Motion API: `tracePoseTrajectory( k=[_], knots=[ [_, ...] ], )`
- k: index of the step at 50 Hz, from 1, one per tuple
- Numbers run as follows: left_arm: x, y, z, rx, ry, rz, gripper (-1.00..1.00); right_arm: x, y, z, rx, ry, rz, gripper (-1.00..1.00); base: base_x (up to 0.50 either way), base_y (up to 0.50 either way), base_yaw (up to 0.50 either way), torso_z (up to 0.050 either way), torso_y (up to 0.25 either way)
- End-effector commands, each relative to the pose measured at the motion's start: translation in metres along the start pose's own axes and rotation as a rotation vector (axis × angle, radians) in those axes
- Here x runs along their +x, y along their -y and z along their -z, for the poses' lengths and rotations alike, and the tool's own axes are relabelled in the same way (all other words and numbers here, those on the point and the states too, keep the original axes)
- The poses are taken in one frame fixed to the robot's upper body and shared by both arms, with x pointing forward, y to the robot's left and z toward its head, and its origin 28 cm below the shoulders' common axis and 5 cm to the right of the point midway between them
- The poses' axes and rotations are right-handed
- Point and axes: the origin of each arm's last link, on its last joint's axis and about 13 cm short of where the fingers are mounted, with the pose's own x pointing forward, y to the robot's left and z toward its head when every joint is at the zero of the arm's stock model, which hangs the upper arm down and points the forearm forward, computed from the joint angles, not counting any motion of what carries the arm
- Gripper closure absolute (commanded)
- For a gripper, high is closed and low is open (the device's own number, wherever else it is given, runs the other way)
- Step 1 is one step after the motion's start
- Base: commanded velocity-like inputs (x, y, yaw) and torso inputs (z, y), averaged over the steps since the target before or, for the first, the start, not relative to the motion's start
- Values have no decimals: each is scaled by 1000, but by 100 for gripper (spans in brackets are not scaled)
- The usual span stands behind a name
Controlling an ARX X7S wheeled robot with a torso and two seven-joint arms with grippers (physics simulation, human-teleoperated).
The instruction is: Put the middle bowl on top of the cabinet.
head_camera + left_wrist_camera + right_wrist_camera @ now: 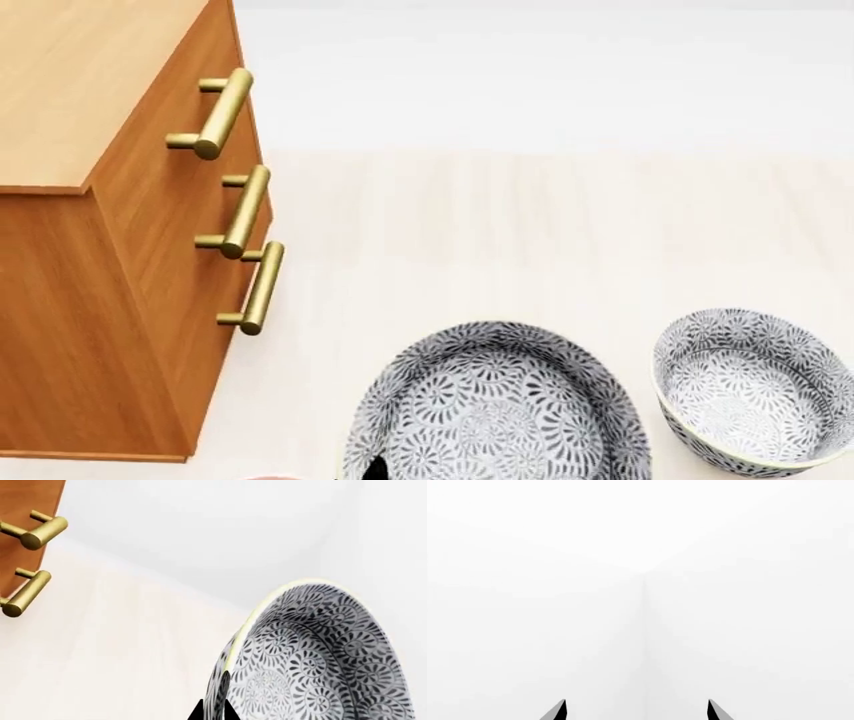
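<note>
A: Stage of the task?

B: Middle bowl [497, 410] lifted and tilted, rim pinched by left fingers [223, 684], beside the cabinet [100, 200] but not yet above its bare top. Raising and setting down remain, by appearance.

A: Hidden or unclear?

B: Left arm cut off at frame edge. Right fingers [558, 711] spread apart, holding nothing, facing blank white. Another patterned bowl [747, 385] resting on the pale surface [534, 240]; no third bowl visible.
</note>
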Motion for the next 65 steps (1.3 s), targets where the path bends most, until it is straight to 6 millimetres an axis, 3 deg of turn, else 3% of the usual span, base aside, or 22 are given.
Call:
tracePoseTrajectory(
  k=[1,22,25,29,34,48,54,65],
  knots=[
    [-9,10,-29,2,97,39,100,0,0,-1,3,6,3,-100,0,0,0,43,213],
    [-37,36,-118,118,320,235,100,3,-7,8,8,12,9,-100,0,0,0,32,169],
    [-41,38,-132,107,336,275,100,3,-8,10,10,14,11,-100,0,0,0,0,0],
    [-52,42,-160,-41,294,428,100,4,-11,13,12,15,14,-100,0,0,0,0,0],
    [-55,48,-194,-79,330,362,100,4,-19,13,13,16,12,-100,0,0,0,0,0],
    [-28,63,-268,-99,192,16,100,6,-35,3,20,18,25,-100,0,0,0,0,0],
    [-2,75,-306,-125,160,-155,100,8,-38,5,17,7,21,-100,0,0,0,0,0],
    [22,96,-345,-163,148,-282,100,7,-29,5,18,8,24,-100,0,0,0,0,0]
  ],
)
